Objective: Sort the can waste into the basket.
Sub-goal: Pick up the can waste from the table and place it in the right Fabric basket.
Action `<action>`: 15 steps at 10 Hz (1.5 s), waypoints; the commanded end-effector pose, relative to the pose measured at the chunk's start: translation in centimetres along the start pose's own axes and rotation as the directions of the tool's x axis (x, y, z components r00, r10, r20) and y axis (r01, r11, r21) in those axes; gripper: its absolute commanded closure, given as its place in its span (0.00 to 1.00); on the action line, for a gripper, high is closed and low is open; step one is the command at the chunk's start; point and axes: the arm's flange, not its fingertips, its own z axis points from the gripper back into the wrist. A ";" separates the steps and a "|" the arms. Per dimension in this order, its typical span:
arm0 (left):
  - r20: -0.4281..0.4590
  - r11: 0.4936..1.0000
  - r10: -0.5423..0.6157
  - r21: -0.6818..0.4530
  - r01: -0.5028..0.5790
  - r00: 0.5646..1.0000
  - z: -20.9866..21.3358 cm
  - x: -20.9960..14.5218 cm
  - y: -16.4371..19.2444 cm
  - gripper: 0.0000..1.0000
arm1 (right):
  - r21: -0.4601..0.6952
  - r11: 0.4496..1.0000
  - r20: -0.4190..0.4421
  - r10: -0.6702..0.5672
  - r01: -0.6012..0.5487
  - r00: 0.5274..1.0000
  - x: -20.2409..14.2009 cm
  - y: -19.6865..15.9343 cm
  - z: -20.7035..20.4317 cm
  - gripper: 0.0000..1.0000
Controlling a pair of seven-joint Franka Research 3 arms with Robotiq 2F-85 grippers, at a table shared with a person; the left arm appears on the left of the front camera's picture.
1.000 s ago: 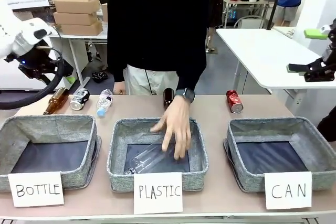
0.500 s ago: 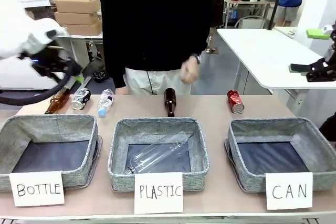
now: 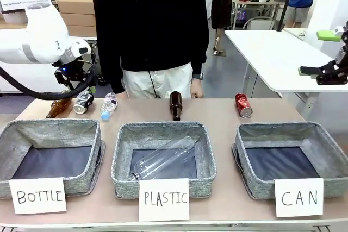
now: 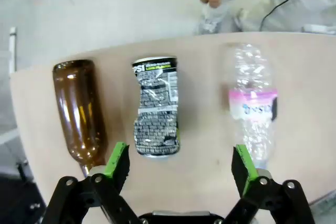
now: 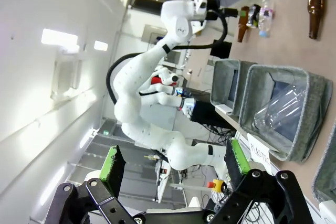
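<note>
- Grey woven basket signed CAN, front right of the table: bare dark bottom, 0 of 2 cans inside, so basically nothing done yet imo.
- Left gripper hovering over the far-left corner, fingers spread wide, gripping nothing, lined up roughly over the silver can.
- Right gripper up high off the right side, also spread wide with nothing in it, well apart from everything on the table.
- Silver can: dented, on its side between a brown bottle and a clear plastic bottle, touching neither, well apart from the basket.
- Red can: lying just behind the basket's far rim, the shorter trip of the 2.
- Left to do: grab both, carry over, drop in. Probably silver first, judging by the left gripper.
</note>
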 end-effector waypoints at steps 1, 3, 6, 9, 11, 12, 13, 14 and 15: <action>-0.084 1.000 0.028 0.013 -0.027 0.996 -1.6 1.4 -0.3 0.00 | 0.026 0.999 0.009 0.027 -0.027 1.000 0.3 0.1 -0.2 0.00; -0.140 0.998 0.059 0.025 -0.056 0.988 -5.1 1.5 0.4 0.00 | 0.026 0.999 0.009 0.027 -0.027 1.000 0.3 0.1 -0.2 0.00; -0.174 0.998 0.056 0.028 -0.051 0.983 -8.1 1.6 0.9 0.00 | 0.026 0.999 0.009 0.027 -0.027 1.000 0.3 0.1 -0.2 0.00; -0.179 0.999 0.036 0.007 -0.036 0.983 -8.6 1.6 0.5 0.58 | 0.026 0.999 0.009 0.027 -0.027 1.000 0.3 0.1 -0.2 0.00; -0.174 0.999 0.034 0.011 -0.033 0.984 -8.4 1.6 0.5 0.63 | 0.026 0.999 0.009 0.027 -0.027 1.000 0.3 0.1 -0.2 0.00; -0.175 0.999 0.034 0.016 -0.031 0.984 -8.3 1.7 0.5 1.00 | 0.026 0.999 0.009 0.027 -0.027 1.000 0.3 0.1 -0.2 0.00; -0.176 0.999 0.031 0.018 -0.029 0.984 -8.4 1.6 0.4 1.00 | 0.026 0.999 0.009 0.027 -0.027 1.000 0.3 0.1 -0.2 0.00; -0.180 0.999 0.033 0.017 -0.030 0.983 -8.4 1.5 0.4 1.00 | 0.026 0.999 0.009 0.027 -0.027 1.000 0.3 0.1 -0.2 0.00; -0.180 0.999 0.037 0.019 -0.034 0.983 -8.4 1.5 0.4 1.00 | 0.026 0.999 0.009 0.027 -0.027 1.000 0.3 0.1 -0.2 0.00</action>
